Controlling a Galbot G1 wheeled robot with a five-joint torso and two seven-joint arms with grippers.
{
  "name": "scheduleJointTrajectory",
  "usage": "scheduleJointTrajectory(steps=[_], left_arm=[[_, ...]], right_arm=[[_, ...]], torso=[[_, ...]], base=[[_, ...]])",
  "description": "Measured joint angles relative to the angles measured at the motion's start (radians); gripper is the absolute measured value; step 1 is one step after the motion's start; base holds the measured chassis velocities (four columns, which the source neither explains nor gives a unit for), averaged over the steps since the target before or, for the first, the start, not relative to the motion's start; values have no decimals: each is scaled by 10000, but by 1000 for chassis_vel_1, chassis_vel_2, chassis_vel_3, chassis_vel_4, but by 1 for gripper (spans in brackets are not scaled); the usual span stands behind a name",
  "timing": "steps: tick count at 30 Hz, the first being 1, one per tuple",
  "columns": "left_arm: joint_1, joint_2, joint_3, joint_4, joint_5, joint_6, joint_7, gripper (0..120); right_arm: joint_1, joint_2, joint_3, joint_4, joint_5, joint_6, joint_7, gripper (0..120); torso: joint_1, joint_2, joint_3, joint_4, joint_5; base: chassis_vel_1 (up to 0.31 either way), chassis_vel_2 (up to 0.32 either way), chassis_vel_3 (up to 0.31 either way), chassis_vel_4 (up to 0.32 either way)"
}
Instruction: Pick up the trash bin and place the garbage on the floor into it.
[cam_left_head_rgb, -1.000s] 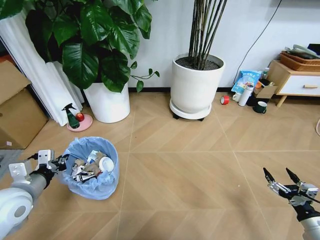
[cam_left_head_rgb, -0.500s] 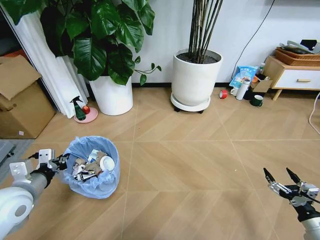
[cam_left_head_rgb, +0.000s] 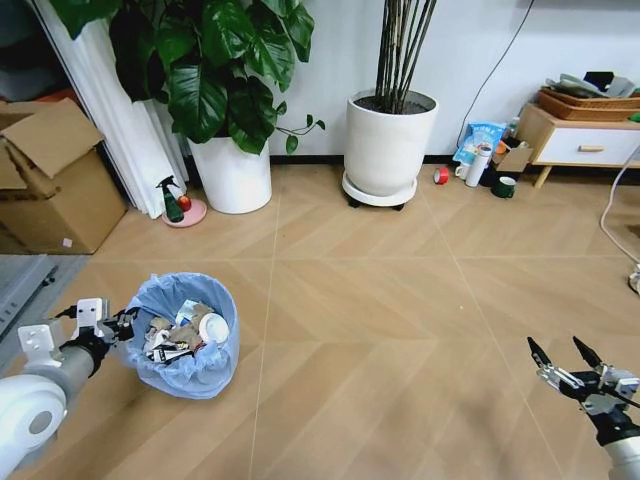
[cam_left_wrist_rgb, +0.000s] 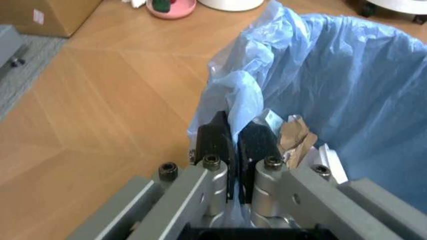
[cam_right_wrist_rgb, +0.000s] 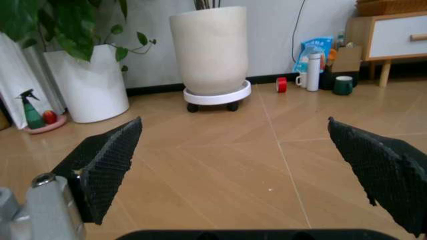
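The trash bin, lined with a crinkled light-blue bag, is at the lower left of the head view. Garbage lies inside it: crumpled paper, wrappers and a white round disc. My left gripper is shut on the bin's rim and bag at its left side. In the left wrist view its black fingers pinch the blue bag, with brown scraps inside. My right gripper stands open and holds nothing at the lower right, above bare floor. Its wide-spread fingers frame the right wrist view.
Two white plant pots stand against the back wall. A green spray bottle is on a pink saucer beside a cardboard box. A wooden cabinet, a flask and cups are at the right. A grey mat lies left.
The whole head view has shifted: the plants, box and cabinet sit farther off and more of the room shows, so the camera moved. Both grippers and the bin keep their places in view.
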Motion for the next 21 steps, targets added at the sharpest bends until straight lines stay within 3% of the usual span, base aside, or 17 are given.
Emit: scheduleJointTrajectory(steps=[18, 21], left_arm=[[-18, 12, 10, 33, 1, -1, 14, 0], [-6, 24, 9, 30, -16, -2, 26, 0]], right_arm=[[-68, -89, -23, -1, -12, 55, -91, 100], [-79, -123, -17, 37, -26, 66, -106, 100]], torso=[[1, 0, 1, -3, 9], [1, 0, 1, -1, -3]], base=[[169, -173, -176, 169], [134, -171, -160, 161]])
